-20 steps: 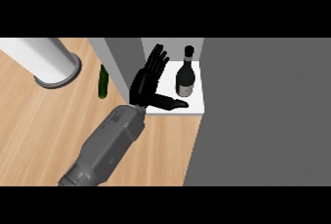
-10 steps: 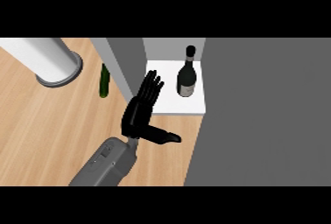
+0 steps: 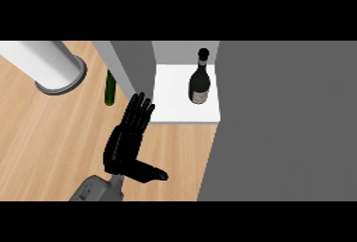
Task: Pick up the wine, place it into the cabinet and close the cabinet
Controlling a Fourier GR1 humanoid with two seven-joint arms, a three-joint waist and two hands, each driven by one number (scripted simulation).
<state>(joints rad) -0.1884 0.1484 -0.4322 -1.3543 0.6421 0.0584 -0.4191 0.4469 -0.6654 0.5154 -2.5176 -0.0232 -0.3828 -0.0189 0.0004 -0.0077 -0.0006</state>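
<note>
The robot hand (image 3: pixel 129 142), fingers straight and holding nothing, has drawn back toward the lower left of the frame; the wine (image 3: pixel 199 81) stands upright inside the cabinet (image 3: pixel 182 113) at upper centre; closing likely remains.

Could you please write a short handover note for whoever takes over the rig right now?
Only one hand shows, low in the head view over the wooden counter: open, fingers straight, holding nothing; which hand it is cannot be told.
The wine bottle stands upright on the white cabinet shelf.
Done: wine placed.
Left: swing the grey cabinet door closed.
</note>
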